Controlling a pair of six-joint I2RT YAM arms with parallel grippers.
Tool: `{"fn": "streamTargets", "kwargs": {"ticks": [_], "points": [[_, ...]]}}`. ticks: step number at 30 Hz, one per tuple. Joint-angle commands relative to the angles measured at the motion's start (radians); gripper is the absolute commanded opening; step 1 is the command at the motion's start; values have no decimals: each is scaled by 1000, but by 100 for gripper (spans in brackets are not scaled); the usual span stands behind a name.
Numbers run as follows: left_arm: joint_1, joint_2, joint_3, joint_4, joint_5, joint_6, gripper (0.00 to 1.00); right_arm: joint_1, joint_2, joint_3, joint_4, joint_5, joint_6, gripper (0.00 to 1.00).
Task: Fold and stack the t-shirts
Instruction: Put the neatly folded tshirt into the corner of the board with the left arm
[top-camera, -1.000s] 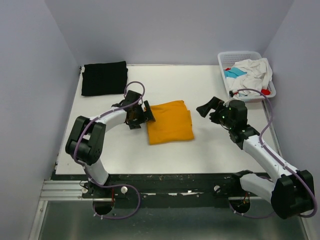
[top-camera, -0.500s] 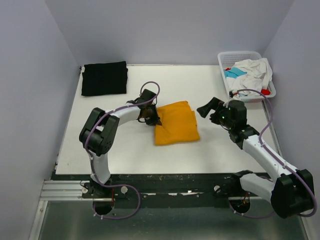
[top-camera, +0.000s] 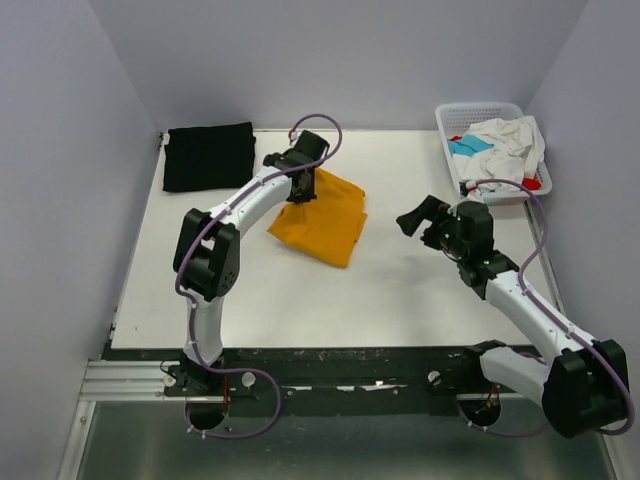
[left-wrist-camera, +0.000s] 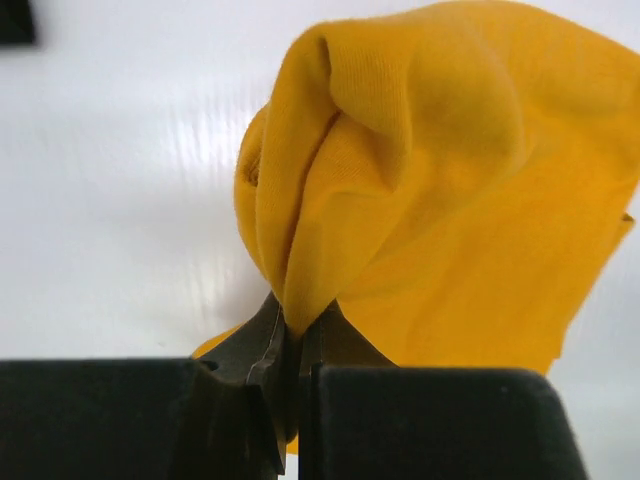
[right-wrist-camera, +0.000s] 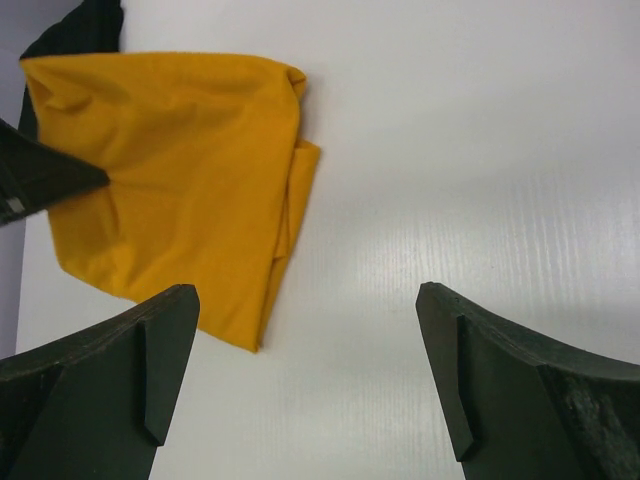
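**Mustard-orange t-shirt (top-camera: 325, 218) pinched in your left gripper (top-camera: 304, 188)**

Your left gripper (left-wrist-camera: 290, 335) is clamped tight on a bunched corner of the mustard-orange t-shirt (left-wrist-camera: 450, 200). The rest of the cloth trails onto the white table (top-camera: 400, 300), a little behind its middle. Your right gripper (top-camera: 408, 218) hovers to the right of that shirt (right-wrist-camera: 170, 180), well apart from it. Its fingers (right-wrist-camera: 150, 350) are spread wide and hold nothing. The black t-shirt (top-camera: 209, 156) lies folded flat at the far left corner. A white t-shirt (top-camera: 505, 140), a teal t-shirt (top-camera: 465, 147) and a red t-shirt (top-camera: 540, 183) are heaped in the lattice basket (top-camera: 480, 108) at the far right corner.
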Motion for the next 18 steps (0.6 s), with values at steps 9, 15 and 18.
{"fn": "streamTargets", "kwargs": {"ticks": [9,15,18], "points": [[216,189,404,-21,-156,462,0,-7,25,-9,16,71,-35,100],[307,233,534,56,-118,571,0,-5,104,0,40,65,-35,100],[328,217,555,68,-113,598,0,-4,138,10,46,73,-37,100]]}}
